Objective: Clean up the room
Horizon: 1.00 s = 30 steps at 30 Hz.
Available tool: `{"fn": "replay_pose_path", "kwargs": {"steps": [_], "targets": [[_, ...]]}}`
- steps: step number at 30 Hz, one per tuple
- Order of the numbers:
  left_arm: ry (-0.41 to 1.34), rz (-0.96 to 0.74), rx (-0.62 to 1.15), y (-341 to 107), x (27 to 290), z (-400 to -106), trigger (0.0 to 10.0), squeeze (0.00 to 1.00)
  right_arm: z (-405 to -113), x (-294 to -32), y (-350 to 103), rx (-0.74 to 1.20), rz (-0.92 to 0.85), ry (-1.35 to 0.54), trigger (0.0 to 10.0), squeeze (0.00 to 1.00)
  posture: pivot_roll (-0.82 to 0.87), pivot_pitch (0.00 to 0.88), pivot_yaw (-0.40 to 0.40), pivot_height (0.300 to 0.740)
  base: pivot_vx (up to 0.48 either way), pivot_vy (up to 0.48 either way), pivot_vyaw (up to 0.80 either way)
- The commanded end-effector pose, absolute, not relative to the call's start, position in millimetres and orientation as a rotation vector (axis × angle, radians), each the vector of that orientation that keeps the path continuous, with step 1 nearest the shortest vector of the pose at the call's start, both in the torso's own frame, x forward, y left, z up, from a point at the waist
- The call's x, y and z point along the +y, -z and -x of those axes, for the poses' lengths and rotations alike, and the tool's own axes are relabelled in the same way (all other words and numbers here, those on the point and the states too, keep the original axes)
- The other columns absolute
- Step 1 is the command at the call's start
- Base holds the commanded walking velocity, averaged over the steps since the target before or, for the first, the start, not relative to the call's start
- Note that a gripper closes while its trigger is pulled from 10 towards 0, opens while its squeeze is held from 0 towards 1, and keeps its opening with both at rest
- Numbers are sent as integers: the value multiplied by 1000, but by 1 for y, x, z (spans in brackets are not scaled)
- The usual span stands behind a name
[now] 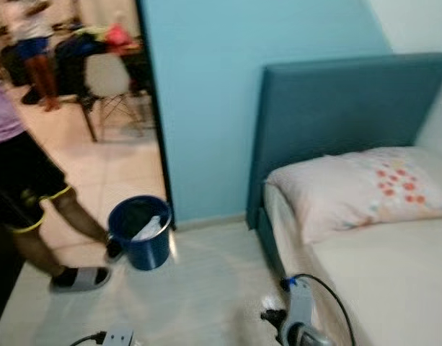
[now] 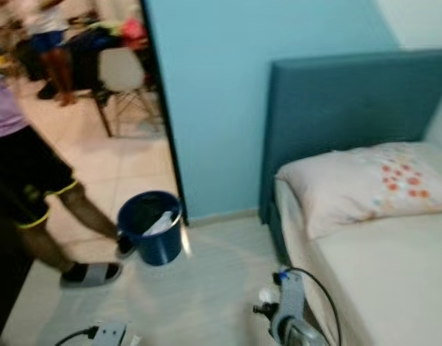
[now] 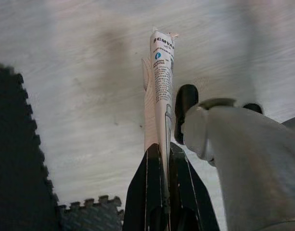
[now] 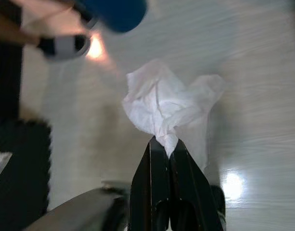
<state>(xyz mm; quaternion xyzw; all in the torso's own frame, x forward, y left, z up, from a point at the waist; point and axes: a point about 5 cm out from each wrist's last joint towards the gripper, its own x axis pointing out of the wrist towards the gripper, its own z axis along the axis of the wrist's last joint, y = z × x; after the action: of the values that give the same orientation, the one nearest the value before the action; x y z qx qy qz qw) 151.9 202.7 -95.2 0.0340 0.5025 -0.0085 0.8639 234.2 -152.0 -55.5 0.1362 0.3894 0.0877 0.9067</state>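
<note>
Both grippers carry litter for disposal: left gripper (image 3: 159, 192) clamps a printed wrapper (image 3: 159, 96), right gripper (image 4: 169, 154) pinches crumpled tissue (image 4: 161, 106); blue bucket (image 1: 140, 232) stands ahead.

Bucket (image 1: 140, 232) on floor (image 1: 206, 288), left of bed (image 1: 379, 274).

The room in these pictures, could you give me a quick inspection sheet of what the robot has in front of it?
Surface: pale wood-look floor; dark foam mat at its edge.
Job's things: blue bucket by the doorway, white rubbish inside; printed wrapper; crumpled white tissue.
Clutter: nothing seen loose on the floor.
Grippers: left gripper fingers shut on the wrapper; right gripper fingers shut on the tissue.
Cables: black cable looping at the right arm.
Surroundings: bed with pillow, teal headboard, blue wall, a person standing near the bucket.
</note>
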Motion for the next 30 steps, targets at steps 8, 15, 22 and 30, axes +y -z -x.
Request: {"fn": "replay_pose_path", "kwargs": {"steps": [8, 15, 22, 30], "targets": [[-36, -71, 1058, 95, 208, -150, 10000, 0, -231, -157, 58, 818, -276, -168, 10000, 0, -72, 24, -12, 735, 0, -106, 773], [-43, -67, 1059, 96, 204, -151, 10000, 0, -231, -157, 58, 819, -274, -170, 10000, 0, -74, 25, -13, 735, 0, 0, 771], [-17, 7, 1026, 96, 183, -158, 10000, 0, -232, -159, 57, 806, -263, -160, 10000, 0, -75, 25, -15, 735, 48, 0, 664], [-25, 53, 957, 88, 187, -172, 10000, 0, -231, -160, 58, 821, -243, -150, 10000, 0, -80, 25, -15, 735, 462, 0, 0]]}}
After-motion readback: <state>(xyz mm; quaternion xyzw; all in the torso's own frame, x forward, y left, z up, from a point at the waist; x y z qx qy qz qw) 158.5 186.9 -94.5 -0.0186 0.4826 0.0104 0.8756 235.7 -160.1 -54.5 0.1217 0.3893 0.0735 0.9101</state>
